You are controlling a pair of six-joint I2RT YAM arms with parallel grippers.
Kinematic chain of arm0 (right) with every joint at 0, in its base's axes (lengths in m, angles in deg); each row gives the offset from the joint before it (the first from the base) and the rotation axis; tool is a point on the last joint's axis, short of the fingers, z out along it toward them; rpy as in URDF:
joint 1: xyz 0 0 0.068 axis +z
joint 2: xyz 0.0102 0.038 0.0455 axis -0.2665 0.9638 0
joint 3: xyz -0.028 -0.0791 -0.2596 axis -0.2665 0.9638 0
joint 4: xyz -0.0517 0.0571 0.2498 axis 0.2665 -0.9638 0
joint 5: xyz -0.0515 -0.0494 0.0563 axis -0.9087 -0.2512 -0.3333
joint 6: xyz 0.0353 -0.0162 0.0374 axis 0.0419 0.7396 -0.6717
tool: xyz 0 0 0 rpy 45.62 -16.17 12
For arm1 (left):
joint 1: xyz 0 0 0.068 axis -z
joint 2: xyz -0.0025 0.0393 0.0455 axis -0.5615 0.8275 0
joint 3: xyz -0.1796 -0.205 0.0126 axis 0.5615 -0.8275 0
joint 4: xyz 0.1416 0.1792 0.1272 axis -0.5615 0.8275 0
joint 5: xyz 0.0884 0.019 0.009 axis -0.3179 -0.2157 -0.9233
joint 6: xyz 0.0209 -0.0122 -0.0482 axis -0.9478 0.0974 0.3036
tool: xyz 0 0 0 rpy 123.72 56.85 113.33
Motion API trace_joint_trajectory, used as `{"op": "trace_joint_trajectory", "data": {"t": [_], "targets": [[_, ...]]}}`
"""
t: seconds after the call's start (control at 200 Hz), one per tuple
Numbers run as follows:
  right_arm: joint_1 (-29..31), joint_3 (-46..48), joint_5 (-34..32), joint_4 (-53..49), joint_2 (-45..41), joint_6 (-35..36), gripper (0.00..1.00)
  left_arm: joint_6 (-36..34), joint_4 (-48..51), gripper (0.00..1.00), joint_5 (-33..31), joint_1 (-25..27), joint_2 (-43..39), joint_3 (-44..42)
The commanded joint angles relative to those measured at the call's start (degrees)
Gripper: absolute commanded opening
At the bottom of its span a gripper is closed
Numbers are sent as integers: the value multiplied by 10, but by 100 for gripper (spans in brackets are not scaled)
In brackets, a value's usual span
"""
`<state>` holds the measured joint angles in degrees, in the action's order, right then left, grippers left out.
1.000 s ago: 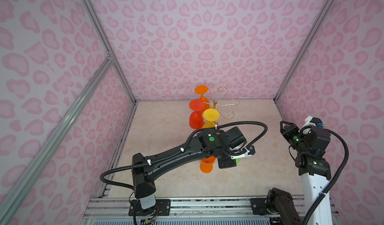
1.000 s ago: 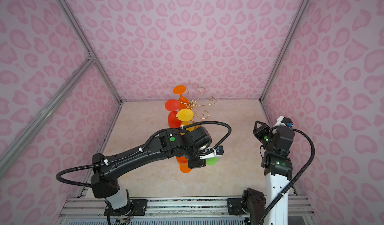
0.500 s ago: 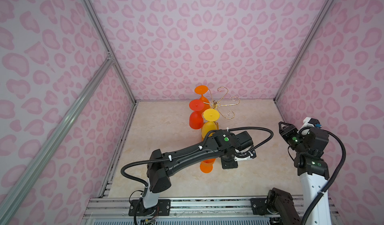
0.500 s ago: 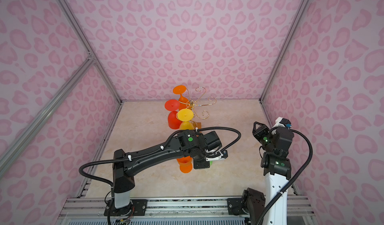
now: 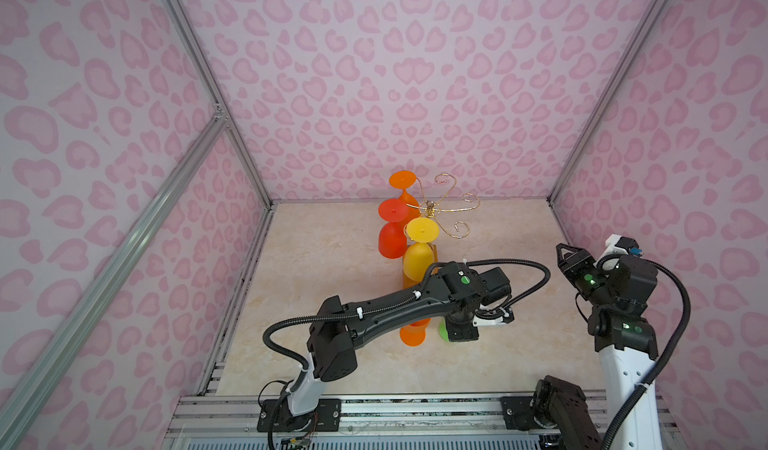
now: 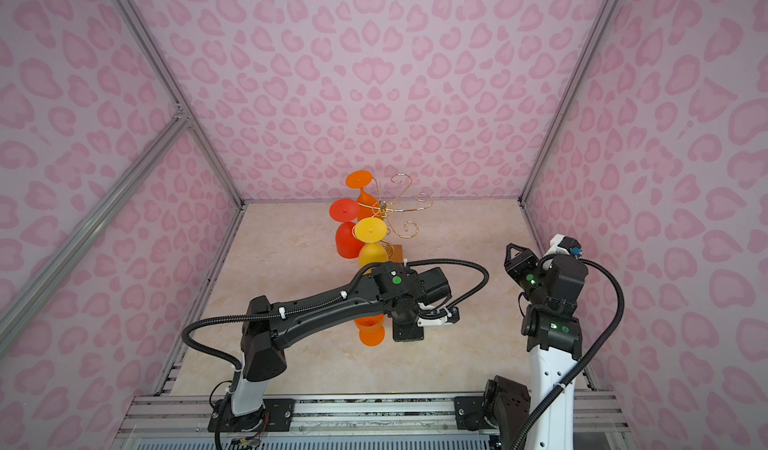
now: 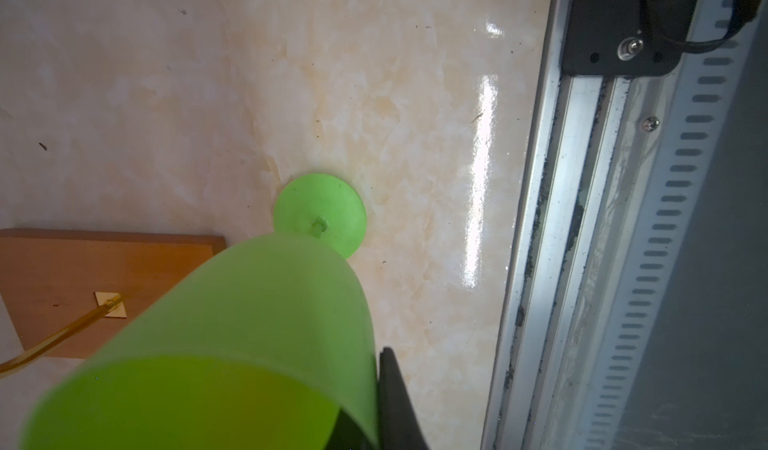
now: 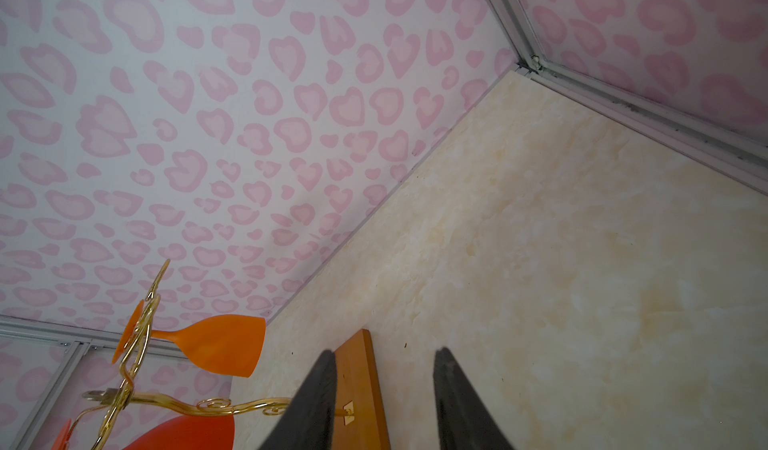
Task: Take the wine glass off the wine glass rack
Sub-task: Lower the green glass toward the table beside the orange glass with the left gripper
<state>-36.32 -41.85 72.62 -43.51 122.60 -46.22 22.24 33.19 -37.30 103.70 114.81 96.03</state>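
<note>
While the left gripper point(image 5: 458, 335) clamped the translucent green plastic wine glass point(image 7: 232, 323), it stood upright — foot seemingly on the marble tabletop point(image 7: 374, 74) | off the thin gold wire wine glass rack point(image 5: 431, 208), beside its amber wooden base point(image 7: 83, 269) | right gripper point(image 8: 382, 402) parted, empty.

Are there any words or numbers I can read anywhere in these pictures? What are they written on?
None: no words, numbers or brand marks can be read in any view.
The green plastic wine glass, the amber wooden base of the gold wire wine glass rack and the pink heart-patterned walls are all plain.
The black robot arms show only small round green lights, not writing.
</note>
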Motion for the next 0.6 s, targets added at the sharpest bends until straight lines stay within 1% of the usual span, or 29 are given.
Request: {"op": "trace_joint_trajectory", "data": {"t": [0.0, 0.255, 0.42, 0.495, 0.595], "targets": [[0, 5, 6, 14, -2, -2, 40, -5, 20, 2, 7, -1, 10, 13], [-1, 8, 7, 16, -4, -3, 40, -8, 34, 2, 13, -2, 26, 27], [-1, 10, 8, 16, -5, -3, 40, -7, 40, 2, 5, -4, 33, 28], [-1, 11, 10, 17, -5, -4, 40, -5, 41, 6, 1, -5, 33, 31], [-1, 10, 10, 18, -5, -4, 40, -4, 47, 20, 2, -5, 33, 39]]}}
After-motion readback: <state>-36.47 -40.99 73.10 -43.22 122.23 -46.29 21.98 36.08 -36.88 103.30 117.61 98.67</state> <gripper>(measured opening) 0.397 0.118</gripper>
